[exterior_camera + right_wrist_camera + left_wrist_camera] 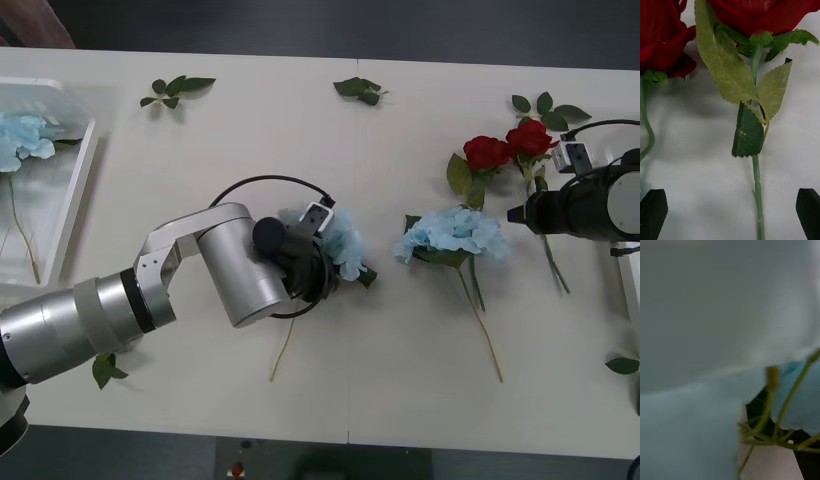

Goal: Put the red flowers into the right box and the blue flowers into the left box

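Observation:
Two red flowers [487, 152] [530, 138] lie at the right of the table, stems toward me. My right gripper [520, 213] hovers over their stems; in the right wrist view it [730, 213] is open, its black fingers [653, 212] on either side of a rose stem [758, 195] and apart from it. One blue flower [455, 232] lies mid-table. My left gripper [328, 248] is pressed into another blue flower [347, 245]; its petals [715, 333] crowd the left wrist view, one dark finger [808, 465] at the corner. The left box [75, 195] holds a blue flower [22, 135]. A sliver of the right box [632, 285] shows.
Loose green leaf sprigs lie along the far side [175, 90] [360, 90] [548, 108], near the front left [105, 370] and at the right edge [622, 365]. A black cable [270, 182] loops over the left wrist. The table's front edge runs close below the arms.

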You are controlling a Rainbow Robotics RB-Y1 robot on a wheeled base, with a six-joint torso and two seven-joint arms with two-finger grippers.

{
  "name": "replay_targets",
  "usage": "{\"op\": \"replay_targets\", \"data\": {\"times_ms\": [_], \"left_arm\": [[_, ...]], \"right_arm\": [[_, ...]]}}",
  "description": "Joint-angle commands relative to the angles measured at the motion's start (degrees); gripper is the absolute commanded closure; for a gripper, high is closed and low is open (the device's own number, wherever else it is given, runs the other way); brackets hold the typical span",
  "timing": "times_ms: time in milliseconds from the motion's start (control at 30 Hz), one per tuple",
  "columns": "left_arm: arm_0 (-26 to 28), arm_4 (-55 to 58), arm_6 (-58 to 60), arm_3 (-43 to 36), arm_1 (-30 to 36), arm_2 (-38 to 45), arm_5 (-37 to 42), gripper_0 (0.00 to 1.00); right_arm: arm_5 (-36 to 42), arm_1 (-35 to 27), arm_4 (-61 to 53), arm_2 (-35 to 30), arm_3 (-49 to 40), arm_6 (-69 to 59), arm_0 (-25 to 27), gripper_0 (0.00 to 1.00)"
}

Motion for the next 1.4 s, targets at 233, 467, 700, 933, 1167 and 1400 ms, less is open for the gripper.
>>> {"op": "replay_targets", "data": {"times_ms": [233,467,700,933,1167,1400], "left_arm": [[-1.9,-0.3,-1.7,-0.9,1.8,-1.5,-0.5,0.75],[-1.9,-0.1,-1.6,-0.9,2.0,-1.5,-0.8,1.00],[-2.6,0.1,-1.3,-4.0,4.5,-0.6,-1.8,1.00],[-2.6,6.6,-1.2,-14.9,12.3,7.5,0.3,1.00],[-2.5,9.2,-1.2,-25.5,25.4,19.2,13.5,1.00],[-1.6,13.4,-1.1,-25.6,38.9,25.0,19.3,1.00]], "right_arm": [[-5.0,1.9,0.3,1.5,11.0,3.7,-8.3,0.00],[-7.1,2.3,-0.1,1.5,14.5,4.1,-9.4,0.00],[-7.1,2.8,-0.1,1.6,15.9,4.1,-9.3,0.00],[-7.3,3.3,-0.1,1.8,16.7,4.2,-9.4,0.05],[-7.5,3.8,0.1,2.0,16.8,4.1,-9.3,1.00],[-7.6,3.7,0.2,1.9,16.8,3.8,-9.4,1.00]]}}
